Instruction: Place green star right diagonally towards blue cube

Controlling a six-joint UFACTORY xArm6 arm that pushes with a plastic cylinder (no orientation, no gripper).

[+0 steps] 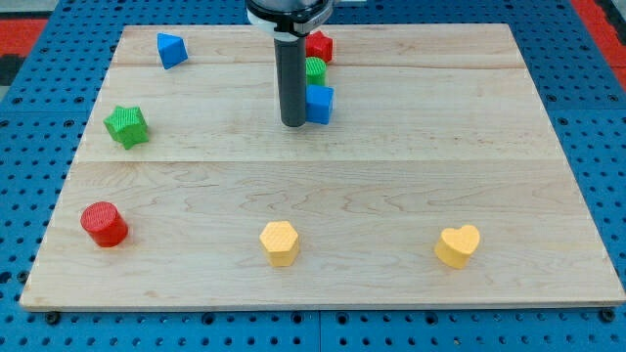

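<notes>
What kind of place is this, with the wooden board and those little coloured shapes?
Probably a robotics lab bench. A wooden board lies on a blue perforated base, small blocks like the green star and blue cube lie scattered, and my tip rests beside the cube.

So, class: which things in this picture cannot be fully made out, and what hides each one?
- Red block, camera view: partly behind the rod, shape unclear.
- Green block, camera view: partly covered by the rod, shape unclear.
- Rod's upper part, camera view: cut off by the view's top edge.
- My tip sits just left of the blue cube; contact uncertain.
</notes>
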